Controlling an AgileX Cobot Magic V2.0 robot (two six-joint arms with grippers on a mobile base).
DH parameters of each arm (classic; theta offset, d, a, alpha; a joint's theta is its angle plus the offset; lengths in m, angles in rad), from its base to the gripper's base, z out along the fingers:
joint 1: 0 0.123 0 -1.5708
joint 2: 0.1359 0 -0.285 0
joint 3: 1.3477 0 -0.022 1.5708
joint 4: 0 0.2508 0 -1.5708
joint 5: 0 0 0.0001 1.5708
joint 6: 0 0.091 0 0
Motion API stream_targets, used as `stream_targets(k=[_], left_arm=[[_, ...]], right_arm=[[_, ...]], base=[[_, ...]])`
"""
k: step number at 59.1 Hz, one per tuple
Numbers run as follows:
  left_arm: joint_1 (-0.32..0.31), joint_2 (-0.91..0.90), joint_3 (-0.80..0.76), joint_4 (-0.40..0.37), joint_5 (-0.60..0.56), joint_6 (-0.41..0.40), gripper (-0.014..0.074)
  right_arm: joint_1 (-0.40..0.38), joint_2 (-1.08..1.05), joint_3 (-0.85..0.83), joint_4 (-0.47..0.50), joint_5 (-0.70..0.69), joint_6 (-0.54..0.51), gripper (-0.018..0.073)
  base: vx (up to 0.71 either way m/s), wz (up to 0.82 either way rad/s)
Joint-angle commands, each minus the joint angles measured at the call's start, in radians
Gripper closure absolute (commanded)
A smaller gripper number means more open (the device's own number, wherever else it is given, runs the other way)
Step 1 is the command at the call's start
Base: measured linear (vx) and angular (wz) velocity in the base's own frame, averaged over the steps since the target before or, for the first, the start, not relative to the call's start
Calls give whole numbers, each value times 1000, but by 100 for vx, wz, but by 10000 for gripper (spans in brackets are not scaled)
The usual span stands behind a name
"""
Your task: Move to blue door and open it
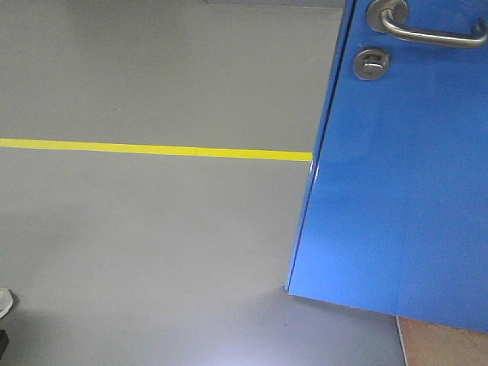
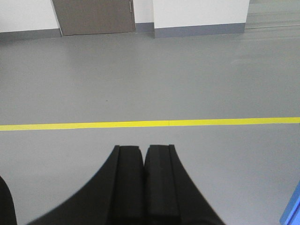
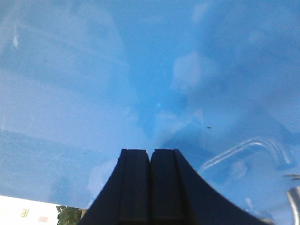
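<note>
The blue door (image 1: 396,191) fills the right of the front view, swung partly open, its free edge toward the grey floor. Its silver lever handle (image 1: 427,29) and round thumb-turn lock (image 1: 371,62) sit at the top. My right gripper (image 3: 150,151) is shut and empty, its tips close to the glossy blue door panel (image 3: 117,70), which fills the right wrist view. My left gripper (image 2: 143,147) is shut and empty, pointing over open floor. A sliver of the blue door (image 2: 293,211) shows at the lower right of the left wrist view.
A yellow floor line (image 1: 152,149) crosses the grey floor up to the door edge and shows in the left wrist view (image 2: 150,123). A grey-brown door (image 2: 93,16) and white wall stand far across the room. A tan floor patch (image 1: 442,343) lies below the door.
</note>
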Motion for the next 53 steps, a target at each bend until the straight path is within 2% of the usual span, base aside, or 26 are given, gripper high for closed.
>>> stream_targets(k=[1, 39, 45, 53], left_arm=[[2, -15, 1, 0, -79, -3, 526], [2, -15, 1, 0, -79, -3, 526], [2, -15, 1, 0, -79, -3, 526], [2, -15, 1, 0, -79, -3, 526]], right_arm=[[-3, -33, -34, 40, -37, -11, 570], [-3, -33, -34, 37, -42, -11, 570], [-3, -46, -33, -22, -40, -11, 570], [-3, -119, 2, -171, -49, -11, 570]], base=[[4, -5], [0, -1], [0, 0], [0, 0]])
